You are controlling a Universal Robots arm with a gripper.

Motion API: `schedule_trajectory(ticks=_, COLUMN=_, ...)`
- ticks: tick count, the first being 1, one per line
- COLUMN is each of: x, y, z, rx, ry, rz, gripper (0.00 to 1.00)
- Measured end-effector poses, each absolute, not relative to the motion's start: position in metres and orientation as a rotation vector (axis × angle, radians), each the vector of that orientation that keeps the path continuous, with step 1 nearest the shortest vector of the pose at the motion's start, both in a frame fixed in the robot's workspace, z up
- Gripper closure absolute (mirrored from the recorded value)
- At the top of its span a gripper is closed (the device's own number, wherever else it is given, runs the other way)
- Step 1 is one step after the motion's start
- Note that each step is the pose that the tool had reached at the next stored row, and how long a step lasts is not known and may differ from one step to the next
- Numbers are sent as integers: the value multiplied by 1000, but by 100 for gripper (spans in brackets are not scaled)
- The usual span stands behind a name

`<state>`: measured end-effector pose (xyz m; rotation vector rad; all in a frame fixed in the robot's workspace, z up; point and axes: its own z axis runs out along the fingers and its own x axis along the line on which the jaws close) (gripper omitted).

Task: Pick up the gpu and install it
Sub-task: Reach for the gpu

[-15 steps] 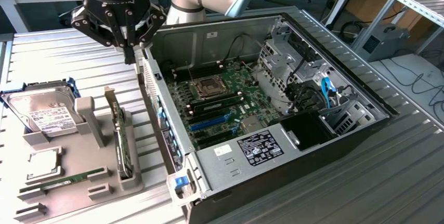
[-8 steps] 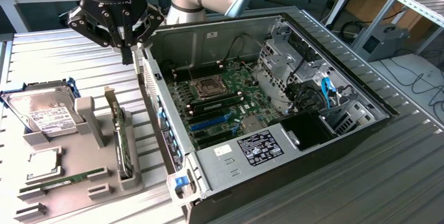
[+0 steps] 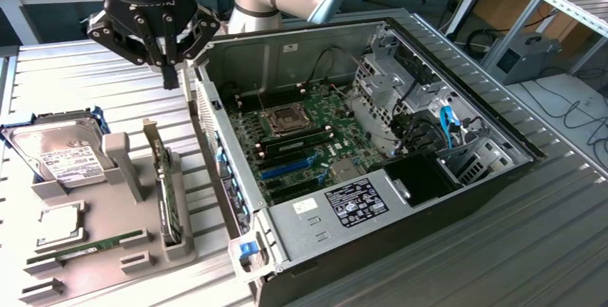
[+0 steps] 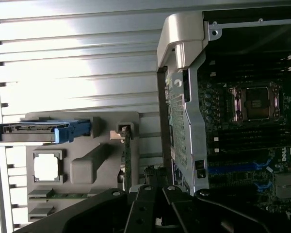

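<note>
Hovering above the ribbed metal table (image 3: 85,86), the gripper (image 3: 171,77) is just off the far-left corner of the open PC case (image 3: 399,250). Its fingers are pressed together with nothing between them (empty pinch). The wrist view has the gripper (image 4: 154,194) with its black linkages folded inward.

The gpu (image 3: 167,196) is not picked up. It stands on its long edge in a slot of the grey parts holder (image 3: 100,278), just left of the case's left wall in the exterior view. Its long axis runs near-to-far, roughly parallel to that wall. The silver end bracket (image 3: 150,143) is at the far end and sticks up, on the gripper's side. The card's other end points to the near edge of the holder. The gripper is higher than the bracket and apart from it, no contact. In the wrist view the gpu (image 4: 127,162) shows edge-on as a thin dark strip.

Also on the holder, left of the gpu:
- hard drive (image 3: 62,154) in a blue caddy, at the far end
- CPU (image 3: 62,223), in the middle
- RAM stick (image 3: 90,246), nearest

The motherboard (image 3: 304,136) lies exposed in the case, and its blue slots (image 3: 285,168) are on the near-left side.
</note>
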<state>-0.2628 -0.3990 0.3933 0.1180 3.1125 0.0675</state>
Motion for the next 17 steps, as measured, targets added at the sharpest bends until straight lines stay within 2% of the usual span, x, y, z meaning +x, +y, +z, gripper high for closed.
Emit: schedule_trajectory(ticks=17, x=-268, y=-400, z=393, rx=118, ry=3113, rz=68, gripper=89)
